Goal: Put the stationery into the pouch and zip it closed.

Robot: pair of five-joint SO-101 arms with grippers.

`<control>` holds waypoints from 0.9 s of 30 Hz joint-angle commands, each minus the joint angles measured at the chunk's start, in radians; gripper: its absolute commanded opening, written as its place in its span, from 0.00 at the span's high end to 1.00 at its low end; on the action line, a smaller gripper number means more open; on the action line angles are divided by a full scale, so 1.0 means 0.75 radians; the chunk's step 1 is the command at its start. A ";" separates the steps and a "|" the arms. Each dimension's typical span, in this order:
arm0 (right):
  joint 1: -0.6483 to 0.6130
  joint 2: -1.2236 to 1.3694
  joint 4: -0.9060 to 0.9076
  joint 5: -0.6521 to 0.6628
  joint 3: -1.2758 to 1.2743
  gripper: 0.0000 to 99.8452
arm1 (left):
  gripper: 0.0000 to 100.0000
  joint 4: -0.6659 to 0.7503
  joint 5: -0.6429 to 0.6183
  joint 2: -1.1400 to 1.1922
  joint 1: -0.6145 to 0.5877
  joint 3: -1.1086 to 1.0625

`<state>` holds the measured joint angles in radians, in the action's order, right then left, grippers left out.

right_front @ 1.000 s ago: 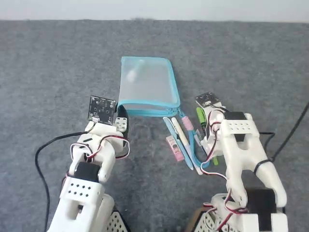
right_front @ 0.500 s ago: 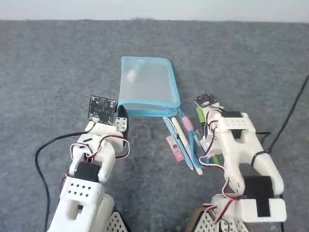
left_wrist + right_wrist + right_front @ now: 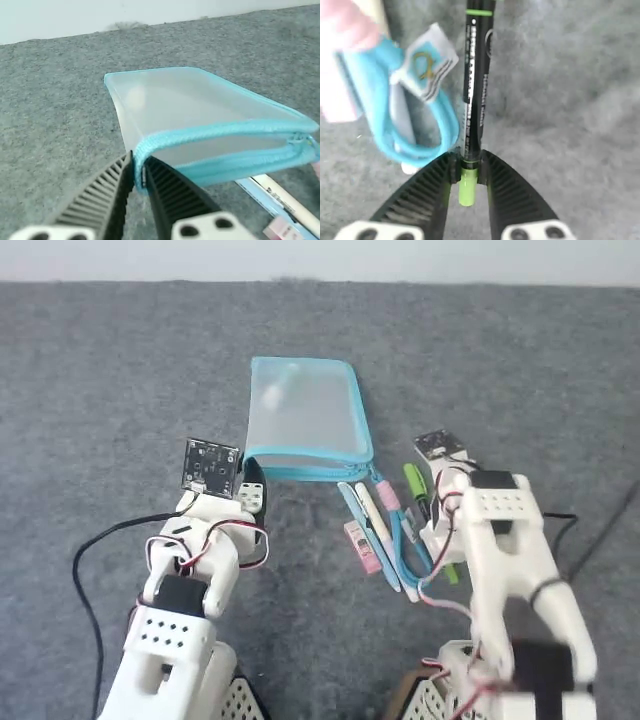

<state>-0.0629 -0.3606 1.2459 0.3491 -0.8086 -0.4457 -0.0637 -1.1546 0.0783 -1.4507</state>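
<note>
On my left, the left gripper [image 3: 137, 167] is nipped shut on the teal zip edge at the near-left corner of the pouch [image 3: 305, 415], its ribbed black fingers closed on the fabric trim. The pouch, its near edge held up, lies in the middle of the grey, felt-like surface [image 3: 120, 360], nearer the far edge. It is a soft, frosted, translucent sleeve bound in teal, and its mouth faces the near edge.

Just beside the near-right corner of the pouch lies a cluster of slim things: a pale blue pen [image 3: 355, 512], a white pen, a small pink eraser [image 3: 362, 546] and a looped blue strap [image 3: 440, 125].

Farthest right, the right gripper [image 3: 467, 160] is clamped narrowly across the green marker [image 3: 477, 75] near its light green end. The marker is a hard, smooth, dark barrel. Whether it rests on the surface or hangs just above it I cannot tell.

The marker's long axis runs roughly from near edge to far edge, its far tip close to the pouch's near-right corner. The mouth lies leftward and farther from the right gripper. As I judge it, the marker must travel left and then go in end first, while the left arm holds the opening.
</note>
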 commanded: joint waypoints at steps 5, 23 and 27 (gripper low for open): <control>-0.001 -0.668 0.269 0.004 0.057 0.99 | 0.99 0.033 -0.020 0.006 0.002 0.005; -0.521 -0.519 0.625 0.147 0.454 0.99 | 0.99 0.035 -0.016 -0.002 0.049 -0.013; -0.519 -0.347 0.615 0.084 0.546 0.99 | 0.99 0.035 -0.016 -0.002 0.049 -0.013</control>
<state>-0.4434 -0.7027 1.7246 0.4519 -0.4910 -0.4457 -0.0637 -1.1546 0.1059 -1.4737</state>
